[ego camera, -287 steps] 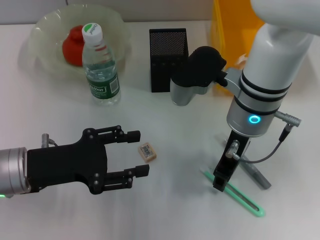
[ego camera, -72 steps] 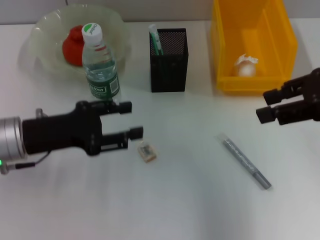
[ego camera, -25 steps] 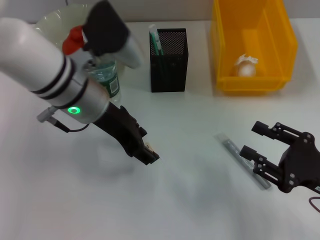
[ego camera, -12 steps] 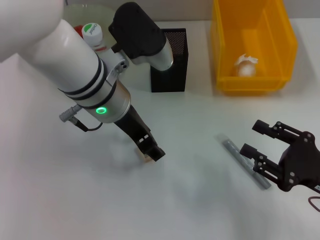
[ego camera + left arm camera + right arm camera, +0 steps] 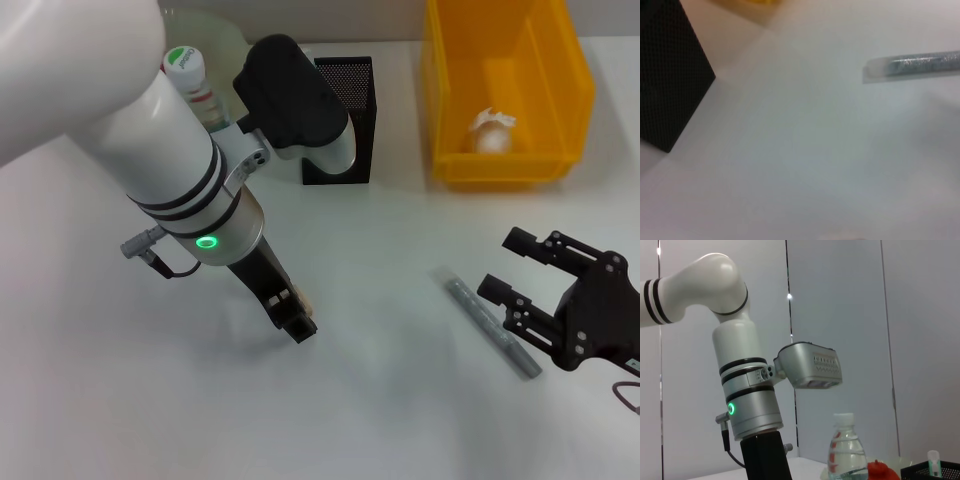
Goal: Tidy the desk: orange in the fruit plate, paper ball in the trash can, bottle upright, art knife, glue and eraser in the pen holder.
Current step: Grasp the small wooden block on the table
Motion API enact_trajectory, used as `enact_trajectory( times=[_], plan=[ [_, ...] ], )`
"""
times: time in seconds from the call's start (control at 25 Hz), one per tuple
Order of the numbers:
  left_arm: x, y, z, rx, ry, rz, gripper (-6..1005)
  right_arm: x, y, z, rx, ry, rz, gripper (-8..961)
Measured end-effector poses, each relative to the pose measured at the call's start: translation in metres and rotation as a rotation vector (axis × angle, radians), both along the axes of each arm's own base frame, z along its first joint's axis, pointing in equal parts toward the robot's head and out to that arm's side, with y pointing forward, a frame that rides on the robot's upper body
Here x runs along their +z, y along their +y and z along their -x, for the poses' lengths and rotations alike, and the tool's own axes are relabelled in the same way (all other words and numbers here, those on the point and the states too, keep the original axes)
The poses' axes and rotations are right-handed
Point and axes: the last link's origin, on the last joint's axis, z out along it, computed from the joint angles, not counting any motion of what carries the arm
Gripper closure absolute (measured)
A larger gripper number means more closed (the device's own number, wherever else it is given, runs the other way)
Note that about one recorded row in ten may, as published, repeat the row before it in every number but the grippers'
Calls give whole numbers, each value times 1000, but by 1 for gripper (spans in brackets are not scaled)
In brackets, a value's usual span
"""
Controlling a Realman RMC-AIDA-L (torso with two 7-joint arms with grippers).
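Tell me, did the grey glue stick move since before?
No. In the head view the glue lies on the same spot as in the pictures from 2.9 seconds ago onward, below the yellow trash can, slanted the same way.

white arm with black bands, green ring light, black left gripper [image 5: 291, 322]

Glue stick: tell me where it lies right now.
In the head view the glue stick lies flat on the table's right side, in front of the trash can, just beside the right pincer.
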Motion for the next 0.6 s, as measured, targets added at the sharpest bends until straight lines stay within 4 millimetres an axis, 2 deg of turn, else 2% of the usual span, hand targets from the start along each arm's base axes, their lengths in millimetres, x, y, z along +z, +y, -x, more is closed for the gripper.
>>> enact_trajectory(
  times=[0.6],
  plan=[
    [-6,2,5,-12,1,-10,376,-2,6,2,-6,-5,8,399]
  ],
)
